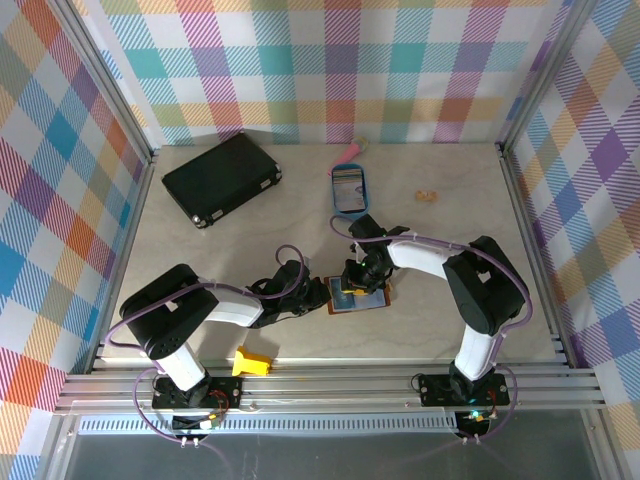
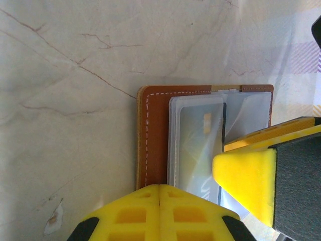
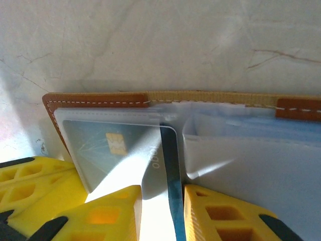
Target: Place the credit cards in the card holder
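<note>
From above, the open card holder (image 1: pixel 368 300) lies on the surface (image 1: pixel 458 210). Left wrist: the left gripper (image 2: pixel 159 190), pressed together, sits on the holder's brown border. Right wrist: the right gripper (image 3: pixel 163 195) flanks a dark blue credit card (image 3: pixel 171 170) at the holder's clear sleeve; whether it pinches, I cannot tell.

arms: left arm (image 1: pixel 185 325) + right arm (image 1: pixel 480 290), same build, chunky black housings with white link tubes | cables: thin lilac ones looping off both | fingers (image 2: pixel 160 213): bright yellow plastic, gridded pockets, black trim | bases: black
</note>
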`<state>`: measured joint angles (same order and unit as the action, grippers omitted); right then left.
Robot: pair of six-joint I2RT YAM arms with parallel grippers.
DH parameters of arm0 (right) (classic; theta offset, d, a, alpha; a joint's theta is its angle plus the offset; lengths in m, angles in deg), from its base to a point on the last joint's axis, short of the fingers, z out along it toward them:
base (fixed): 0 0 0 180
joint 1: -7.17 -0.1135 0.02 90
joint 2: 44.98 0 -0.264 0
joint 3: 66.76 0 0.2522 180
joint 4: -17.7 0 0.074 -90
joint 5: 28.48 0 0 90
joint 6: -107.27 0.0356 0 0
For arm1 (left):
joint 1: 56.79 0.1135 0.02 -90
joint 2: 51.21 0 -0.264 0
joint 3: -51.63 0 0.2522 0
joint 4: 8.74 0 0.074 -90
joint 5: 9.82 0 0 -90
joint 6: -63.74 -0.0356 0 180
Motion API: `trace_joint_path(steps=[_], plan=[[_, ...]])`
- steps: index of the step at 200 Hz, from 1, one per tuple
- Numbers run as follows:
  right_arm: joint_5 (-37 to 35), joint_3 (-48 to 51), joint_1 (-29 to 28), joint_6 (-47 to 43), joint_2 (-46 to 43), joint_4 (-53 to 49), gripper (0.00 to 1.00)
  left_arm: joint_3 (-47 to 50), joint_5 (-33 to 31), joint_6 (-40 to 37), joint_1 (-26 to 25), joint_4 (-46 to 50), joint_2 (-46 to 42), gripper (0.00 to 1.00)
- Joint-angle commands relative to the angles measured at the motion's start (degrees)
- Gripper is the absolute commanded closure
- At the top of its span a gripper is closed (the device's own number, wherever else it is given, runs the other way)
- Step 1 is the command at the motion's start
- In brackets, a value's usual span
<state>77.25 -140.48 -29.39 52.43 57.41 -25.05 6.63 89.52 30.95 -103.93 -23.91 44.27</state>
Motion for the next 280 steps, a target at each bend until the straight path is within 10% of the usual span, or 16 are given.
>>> trace_joint_path(steps=[1, 148, 280], plan=[[7.0, 1.5, -1.4, 1.1, -0.3, 5.9, 0.73, 0.7, 0.4, -0.1, -0.5, -1.1, 1.0, 1.0], [-6.9, -5.1, -1.5, -2.8, -1.9, -5.5, 0.61, 0.3, -2.9, -2.5, 0.0, 6.3, -5.7, 1.0], [-3.6, -6.5, -1.9, -3.1, 2.9, -4.9, 0.61, 0.0, -0.7, -2.1, 0.2, 2.4, -1.5, 1.0]])
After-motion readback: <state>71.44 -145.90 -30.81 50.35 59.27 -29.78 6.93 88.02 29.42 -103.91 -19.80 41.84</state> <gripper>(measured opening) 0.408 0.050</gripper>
